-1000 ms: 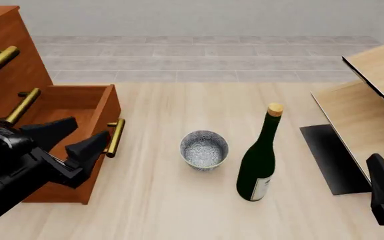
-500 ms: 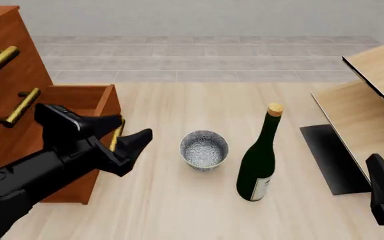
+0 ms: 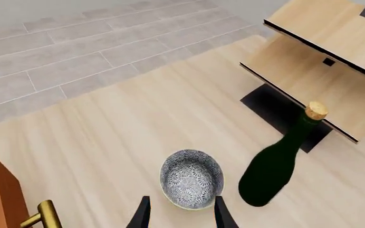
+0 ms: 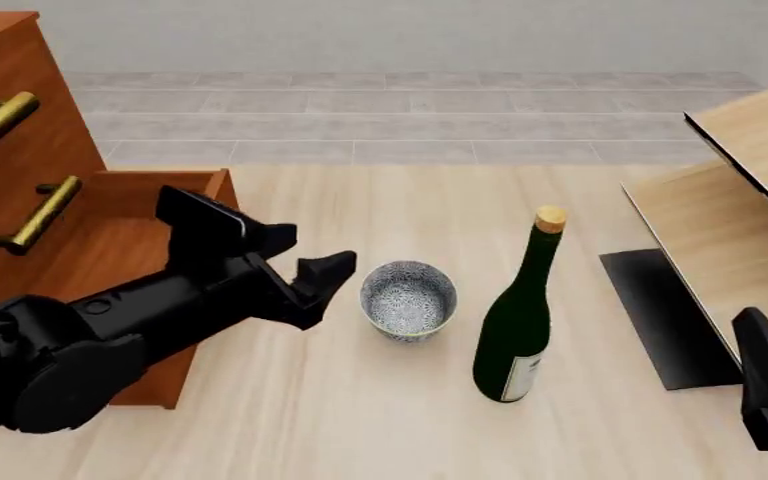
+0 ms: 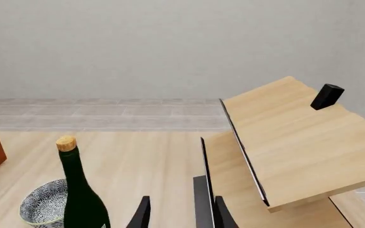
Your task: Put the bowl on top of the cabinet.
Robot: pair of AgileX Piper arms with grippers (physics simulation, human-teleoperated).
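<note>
Now my left gripper hovers just left of the bowl — fingers apart, empty. The right gripper sits near right, parted, holding nothing — wine bottle stands right of the bowl.

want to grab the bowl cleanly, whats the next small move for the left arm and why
Probably ease the left gripper forward and down so its open jaws straddle the near rim of the bowl. It sits just short of the bowl, not touching, and the wine bottle stands close beside it.
</note>
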